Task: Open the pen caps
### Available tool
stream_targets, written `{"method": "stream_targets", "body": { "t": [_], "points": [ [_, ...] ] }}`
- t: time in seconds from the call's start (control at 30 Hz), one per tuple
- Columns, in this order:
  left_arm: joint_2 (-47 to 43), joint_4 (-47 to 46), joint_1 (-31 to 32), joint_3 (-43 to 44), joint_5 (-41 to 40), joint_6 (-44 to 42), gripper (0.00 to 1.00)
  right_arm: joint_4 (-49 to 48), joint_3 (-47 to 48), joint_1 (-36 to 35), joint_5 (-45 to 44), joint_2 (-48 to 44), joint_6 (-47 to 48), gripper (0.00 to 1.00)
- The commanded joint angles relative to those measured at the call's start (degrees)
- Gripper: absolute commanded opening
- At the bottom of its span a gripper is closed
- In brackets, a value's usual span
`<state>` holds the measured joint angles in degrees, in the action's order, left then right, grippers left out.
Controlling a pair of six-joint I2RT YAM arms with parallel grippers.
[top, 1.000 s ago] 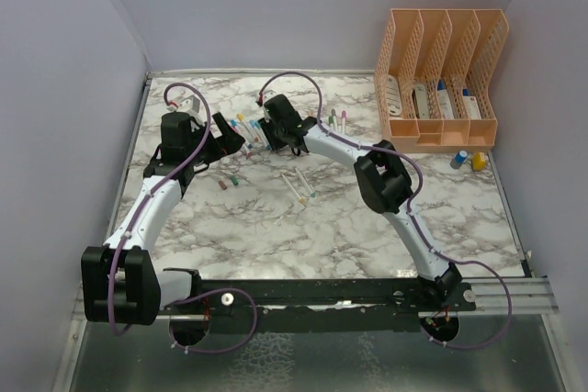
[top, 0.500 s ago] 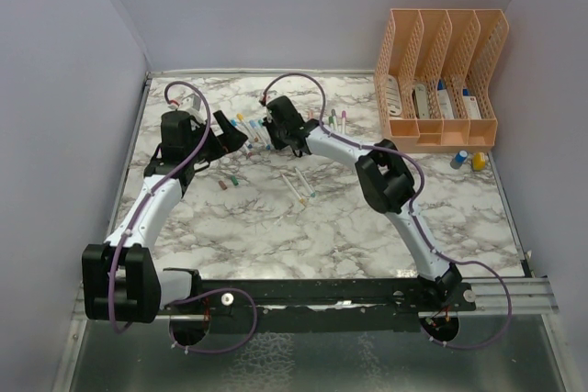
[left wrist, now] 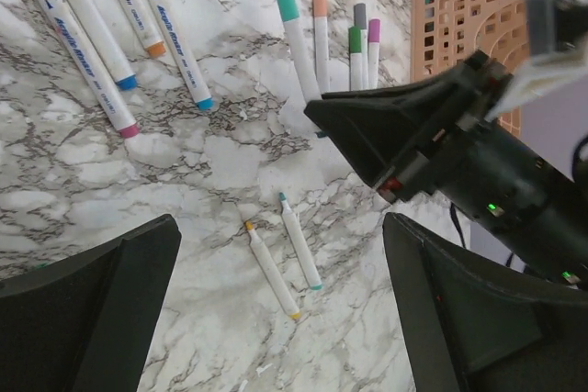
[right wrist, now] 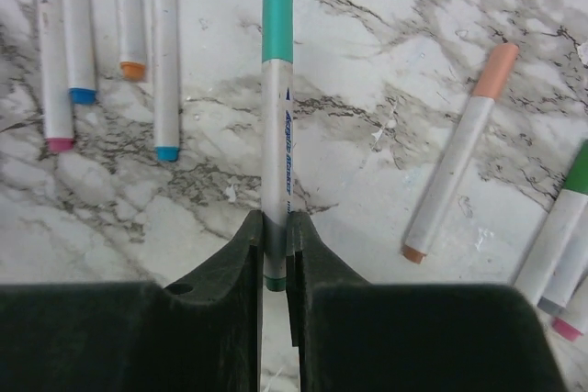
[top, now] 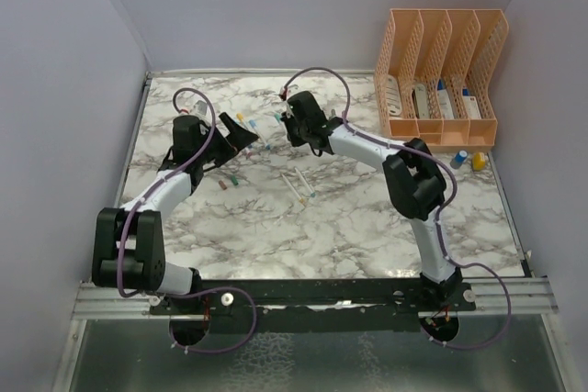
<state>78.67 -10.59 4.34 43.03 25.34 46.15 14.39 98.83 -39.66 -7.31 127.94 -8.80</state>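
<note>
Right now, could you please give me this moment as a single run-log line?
right hand: shut on teal-capped pen | left hand: open, holding nothing | teal cap: on its pen

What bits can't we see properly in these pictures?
- Right wrist view: the teal pen's lower end is partly hidden by the right gripper.
- Left wrist view: the pink pen's top is cut off by the picture's edge.
- Top view: the things in the organiser are too small to tell.
</note>
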Motion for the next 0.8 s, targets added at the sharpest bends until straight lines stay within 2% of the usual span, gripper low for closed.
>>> {"method": "stream_targets", "body": {
  "t": [0.0, 0.27, 0.53, 0.77],
  "points": [
    [4.45, -6.45, 1.78, 3.40, 2.97, 3.79, 0.99, -4.38, -4.80, -0.31, 3.36, -8.74, -1.63, 0.01],
    [11.86, -7.78, 5.32, 10.71, 2.02, 5.31, 0.99, -4.18, -11.94, -0.42, 7.35, -17.43, -4.86, 0.01],
    [15.59, -7.87, 7.13, 14.61, 0.33, 6.31, 0.98, -3.32, -15.74, -0.76, 8.94, -22.92, -5.17, 0.01],
    [17.63, -8.81, 8.04, 15.37, -0.36, 7.13, 0.90, -3.39, -17.91, -1.33, 10.96, -25.25, -5.34, 0.01]
  ]
}}
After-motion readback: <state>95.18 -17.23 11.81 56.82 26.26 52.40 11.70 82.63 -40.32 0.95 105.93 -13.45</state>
